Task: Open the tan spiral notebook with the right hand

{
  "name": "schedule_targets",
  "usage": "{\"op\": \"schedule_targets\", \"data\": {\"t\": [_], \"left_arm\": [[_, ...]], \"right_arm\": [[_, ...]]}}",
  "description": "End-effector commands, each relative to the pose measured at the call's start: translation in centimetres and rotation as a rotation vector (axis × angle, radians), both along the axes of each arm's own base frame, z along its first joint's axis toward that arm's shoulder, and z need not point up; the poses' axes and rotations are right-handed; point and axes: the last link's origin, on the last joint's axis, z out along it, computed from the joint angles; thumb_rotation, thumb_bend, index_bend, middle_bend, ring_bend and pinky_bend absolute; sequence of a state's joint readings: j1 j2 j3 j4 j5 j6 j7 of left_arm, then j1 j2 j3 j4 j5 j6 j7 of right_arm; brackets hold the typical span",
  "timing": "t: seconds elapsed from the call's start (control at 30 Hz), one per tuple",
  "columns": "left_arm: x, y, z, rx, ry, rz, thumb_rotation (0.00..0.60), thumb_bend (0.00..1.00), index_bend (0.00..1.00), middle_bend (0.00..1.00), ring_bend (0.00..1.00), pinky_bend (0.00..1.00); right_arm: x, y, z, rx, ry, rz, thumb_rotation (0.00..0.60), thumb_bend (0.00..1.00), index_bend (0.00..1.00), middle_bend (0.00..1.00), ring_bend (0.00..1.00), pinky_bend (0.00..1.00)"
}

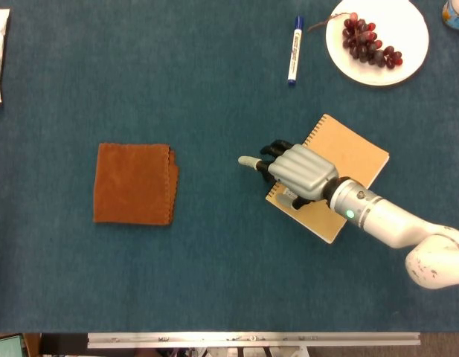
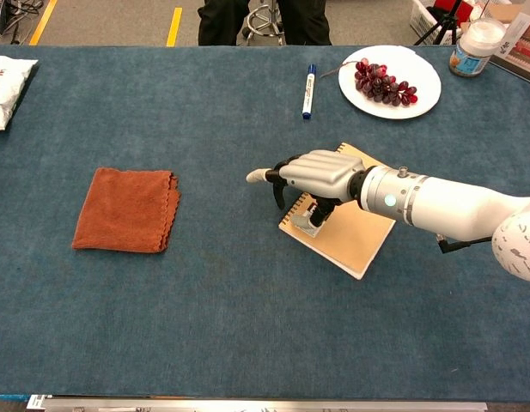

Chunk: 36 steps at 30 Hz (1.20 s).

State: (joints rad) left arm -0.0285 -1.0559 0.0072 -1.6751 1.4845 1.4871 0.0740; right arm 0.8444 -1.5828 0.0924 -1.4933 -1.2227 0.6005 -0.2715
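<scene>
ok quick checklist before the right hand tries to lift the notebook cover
1. Right hand over the spiral edge of the notebook: ok.
2. Fingers hooked under the cover: no, the fingertips are past the spiral edge.
3. Cover shut and flat: ok, no page showing.
4. Room to swing the cover over the spiral side: ok, bare table there, cloth well off.
5. Marker and plate of grapes apart from the notebook: ok.
6. Left hand out of the way: ok, not in view.
</scene>
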Motion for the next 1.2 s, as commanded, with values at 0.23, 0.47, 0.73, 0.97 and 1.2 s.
{"op": "schedule_targets", "data": {"t": [0.23,0.47,0.73,0.97,1.2], "left_arm": [[0.2,-0.2,-0.1,-0.005,-0.003,-0.007,0.6,0.26,0.16,0.11,0.1,0.06],[0.2,-0.3,0.0,-0.006,-0.003,-0.004,0.6,0.26,0.16,0.11,0.1,0.06],[0.5,-0.4,0.0,-0.007,-0.005,-0.01,0.6,0.26,0.16,0.11,0.1,0.06],[0.5,-0.4,0.0,-0.007,-0.003,-0.009,0.6,0.26,0.16,0.11,0.1,0.06],[0.6,-0.5,-0.1,-0.012,-0.003,-0.007,0.6,0.26,0.16,0.11,0.1,0.06]], "right_arm": [[-0.9,1.3,0.8,0.028,0.019,0.003,0.6,0.39,0.0,0.42,0.11,0.12],[-2.7,3.0,2.7,0.046,0.048,0.01,0.6,0.39,0.0,0.42,0.11,0.12],[-4.4,4.2,5.5,-0.024,0.013,0.037,0.6,0.27,0.0,0.38,0.11,0.12],[-6.6,3.8,7.6,-0.212,-0.091,0.124,0.6,0.13,0.1,0.17,0.1,0.12],[-10.9,4.1,9.0,-0.299,0.005,0.206,0.6,0.12,0.34,0.24,0.1,0.13]]}}
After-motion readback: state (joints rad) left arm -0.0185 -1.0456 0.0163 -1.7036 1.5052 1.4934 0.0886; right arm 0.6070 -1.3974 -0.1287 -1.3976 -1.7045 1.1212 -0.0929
